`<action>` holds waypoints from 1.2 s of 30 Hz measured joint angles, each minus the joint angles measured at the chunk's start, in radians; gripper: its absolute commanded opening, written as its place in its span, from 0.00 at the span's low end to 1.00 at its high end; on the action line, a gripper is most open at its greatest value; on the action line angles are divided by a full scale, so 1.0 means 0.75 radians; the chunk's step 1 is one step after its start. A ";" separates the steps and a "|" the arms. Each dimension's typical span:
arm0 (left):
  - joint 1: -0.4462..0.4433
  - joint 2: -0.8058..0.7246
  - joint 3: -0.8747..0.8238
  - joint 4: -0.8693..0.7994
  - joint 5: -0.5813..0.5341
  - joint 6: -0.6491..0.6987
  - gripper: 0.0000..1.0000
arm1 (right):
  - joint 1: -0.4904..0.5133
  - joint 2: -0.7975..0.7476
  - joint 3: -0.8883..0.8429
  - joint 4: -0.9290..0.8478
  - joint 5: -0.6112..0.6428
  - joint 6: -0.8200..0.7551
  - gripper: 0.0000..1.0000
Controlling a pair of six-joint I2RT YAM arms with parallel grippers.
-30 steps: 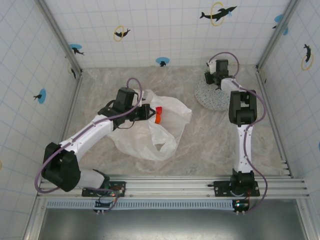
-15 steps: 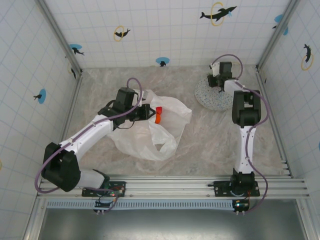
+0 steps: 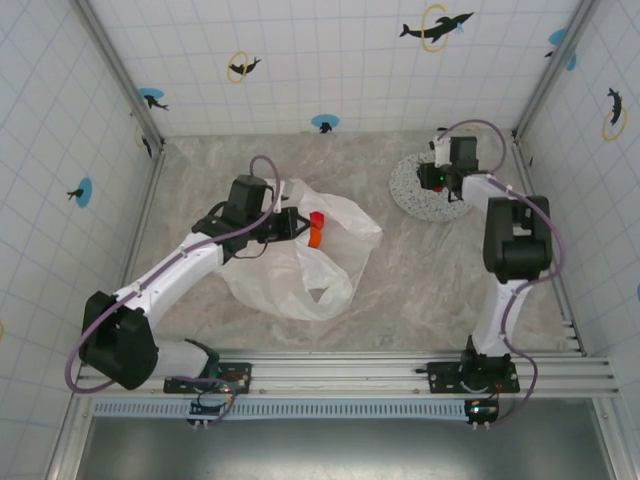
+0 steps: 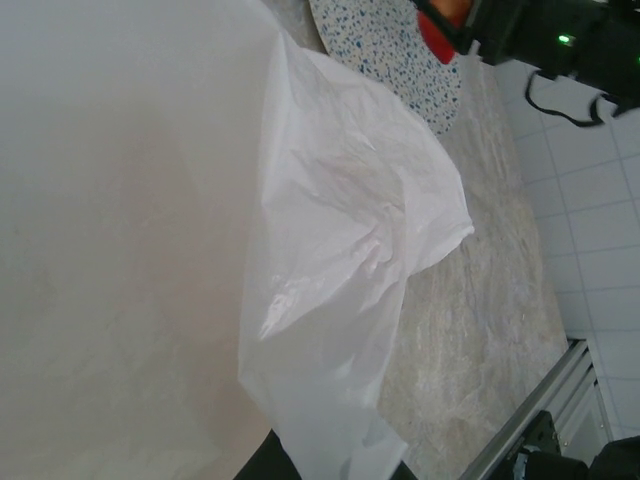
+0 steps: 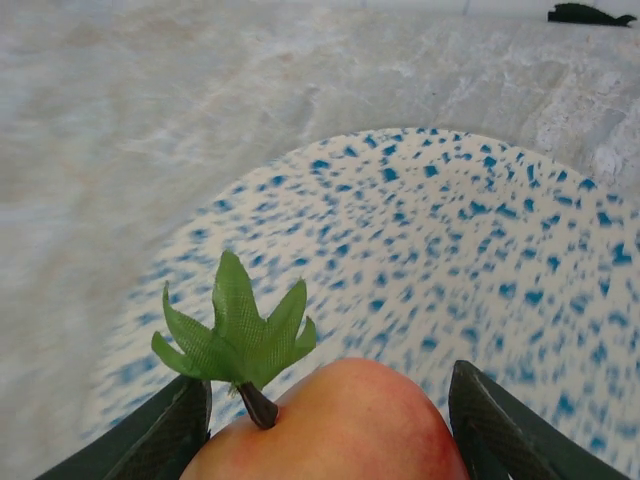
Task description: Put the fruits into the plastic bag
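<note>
Red-orange fruit [image 5: 335, 425] sits clamped between right fingers [image 5: 500, 432].

The plastic bag [image 4: 340, 250] is showing as thin, translucent white film, softly wrinkled with a faint sheen, beside the matt, marbled grey tabletop [image 4: 480, 300]. Low in the right wrist frame, a smooth, glossy orange-red fruit [image 5: 330, 430] with a finely textured, cloth-like green leaf [image 5: 235, 335] is sitting between the right gripper's [image 5: 330, 385] dark, ribbed plastic jaws. Behind it the plate [image 5: 480, 250] is looking smooth and speckled blue.
</note>
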 measured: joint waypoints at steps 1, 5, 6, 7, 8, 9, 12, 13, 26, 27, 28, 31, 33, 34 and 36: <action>0.000 0.000 -0.006 -0.001 0.009 -0.004 0.00 | 0.004 -0.095 -0.103 0.037 -0.029 0.037 0.45; 0.000 -0.013 -0.020 -0.001 0.021 -0.012 0.00 | 0.086 -0.484 -0.449 0.134 -0.107 0.132 0.45; 0.000 -0.020 -0.022 -0.001 0.021 -0.011 0.00 | 0.130 -0.568 -0.509 0.155 -0.122 0.145 0.45; 0.000 -0.027 -0.025 -0.001 0.021 -0.011 0.00 | 0.183 -0.650 -0.563 0.174 -0.134 0.154 0.45; 0.000 -0.034 -0.027 -0.001 0.020 -0.011 0.00 | 0.245 -0.726 -0.608 0.185 -0.151 0.162 0.45; 0.000 -0.039 -0.031 -0.001 0.020 -0.011 0.00 | 0.300 -0.788 -0.643 0.197 -0.160 0.166 0.45; 0.000 -0.046 -0.042 -0.005 0.020 -0.010 0.00 | 0.464 -0.945 -0.737 0.233 -0.195 0.177 0.45; 0.000 -0.046 -0.043 -0.010 0.019 -0.010 0.00 | 0.517 -0.987 -0.769 0.251 -0.203 0.181 0.45; 0.000 -0.047 -0.043 -0.011 0.020 -0.006 0.00 | 0.932 -0.719 -0.878 0.449 -0.134 0.040 0.45; 0.000 -0.047 -0.043 -0.011 0.020 -0.006 0.00 | 0.933 -0.682 -0.865 0.451 -0.124 0.031 0.45; 0.000 -0.048 -0.043 -0.011 0.020 -0.006 0.00 | 0.933 -0.631 -0.842 0.465 -0.112 0.016 0.45; 0.000 -0.048 -0.043 -0.011 0.021 -0.006 0.00 | 0.933 -0.512 -0.776 0.531 -0.082 -0.004 0.45; 0.000 -0.048 -0.043 -0.011 0.021 -0.006 0.00 | 0.933 -0.458 -0.754 0.606 -0.064 -0.002 0.44; 0.000 -0.048 -0.043 -0.011 0.021 -0.006 0.00 | 0.934 -0.431 -0.749 0.655 -0.052 0.003 0.45; 0.000 -0.048 -0.042 -0.011 0.021 -0.006 0.00 | 0.938 -0.389 -0.743 0.733 -0.027 0.017 0.45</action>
